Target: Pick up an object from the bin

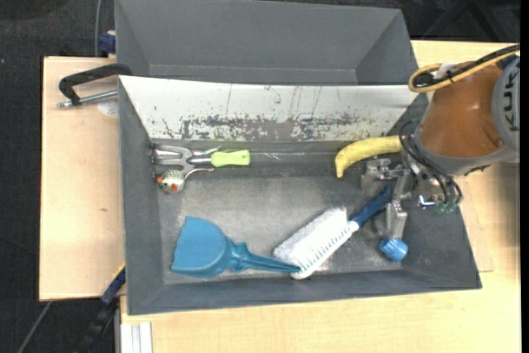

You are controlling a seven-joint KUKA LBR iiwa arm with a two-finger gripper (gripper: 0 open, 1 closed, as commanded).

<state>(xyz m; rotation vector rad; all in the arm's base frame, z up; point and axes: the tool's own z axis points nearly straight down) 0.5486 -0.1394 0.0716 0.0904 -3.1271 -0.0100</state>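
My gripper (397, 202) hangs low in the bin's right part, just in front of a yellow banana (366, 153) that lies against the back wall. Right under the gripper runs the blue handle of a white-bristled brush (318, 240), whose head lies toward the front middle. A small blue knob (393, 248) shows just below the gripper near the front right; whether it belongs to the brush handle I cannot tell.
A blue funnel-shaped scoop (202, 250) lies at the front left, its stem pointing at the brush head. Metal tongs with a yellow-green grip (202, 157) and a small round thing (171, 183) lie at the back left. The arm's orange cover looms over the right rim.
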